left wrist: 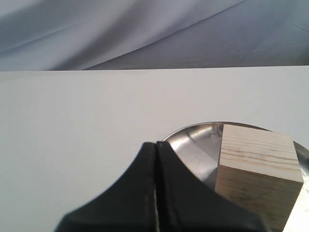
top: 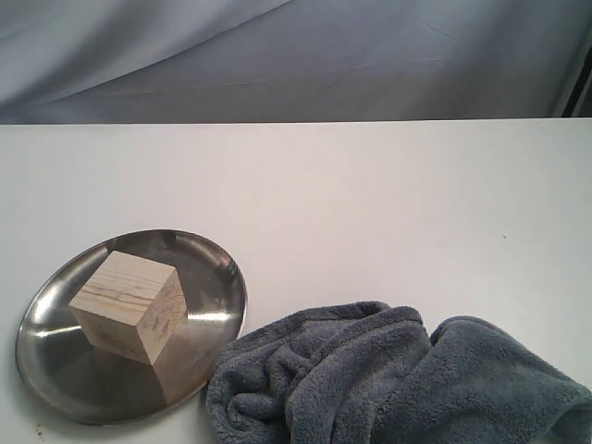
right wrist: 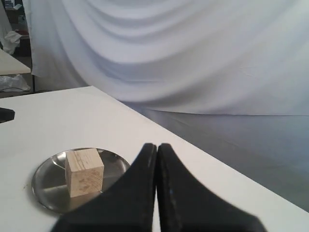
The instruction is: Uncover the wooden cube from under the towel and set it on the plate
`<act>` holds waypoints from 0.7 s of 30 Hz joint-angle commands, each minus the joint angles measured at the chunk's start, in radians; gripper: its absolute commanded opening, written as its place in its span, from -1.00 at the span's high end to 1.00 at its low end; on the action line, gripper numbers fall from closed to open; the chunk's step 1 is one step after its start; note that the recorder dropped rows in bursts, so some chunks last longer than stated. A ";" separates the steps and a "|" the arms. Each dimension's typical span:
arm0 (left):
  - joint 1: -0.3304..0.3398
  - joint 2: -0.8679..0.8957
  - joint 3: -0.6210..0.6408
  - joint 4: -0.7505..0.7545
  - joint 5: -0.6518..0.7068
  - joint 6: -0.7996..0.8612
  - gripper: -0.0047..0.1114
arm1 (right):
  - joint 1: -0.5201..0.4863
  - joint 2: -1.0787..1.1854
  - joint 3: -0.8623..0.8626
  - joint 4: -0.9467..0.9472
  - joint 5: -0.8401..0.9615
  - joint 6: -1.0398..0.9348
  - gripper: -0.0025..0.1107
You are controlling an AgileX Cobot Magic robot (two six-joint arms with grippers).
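Towel sits closest in ext. view, bunched at 5 o'clock on the white tabletop. It's thick dk-grey plush w/ deep soft folds, and its edge is up against the plate rim. Plate is at 8 o'clock: round, shallow, shiny steel w/ a low rim, mirroring the block. Wooden cube rests on it, fully uncovered and turned corner-on. Pale wood, brown grain lines, crisp edges. Neither arm shows here. Pale draped backdrop at 12.

Left wrist view: my left jaws are pressed together, black tapered tips meeting in a thin seam, holding nothing. Cube on plate is just beyond, not touching the tips.

Right wrist view: right jaws likewise closed tight and empty. Plate + cube are well apart from them.

Judgement: task looks done, so what's left is backing off. To do it well, lift clear before swinging, esp. the left side, which is near the cube. Steel looks slick, so a bump could slide the block. Keep off the towel too: it meets the rim, and dragging it could tug the plate.
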 commanded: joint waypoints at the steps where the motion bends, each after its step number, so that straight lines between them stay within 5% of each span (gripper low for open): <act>1: -0.003 -0.003 0.004 0.000 -0.010 -0.002 0.92 | -0.006 -0.010 0.020 0.017 -0.015 0.005 0.96; 6: -0.003 -0.003 0.004 0.000 -0.010 -0.002 0.92 | -0.023 -0.045 0.157 -0.091 -0.124 0.002 0.96; 21: -0.003 -0.003 0.004 0.000 -0.010 -0.005 0.92 | -0.345 -0.169 0.499 -0.120 -0.379 0.005 0.96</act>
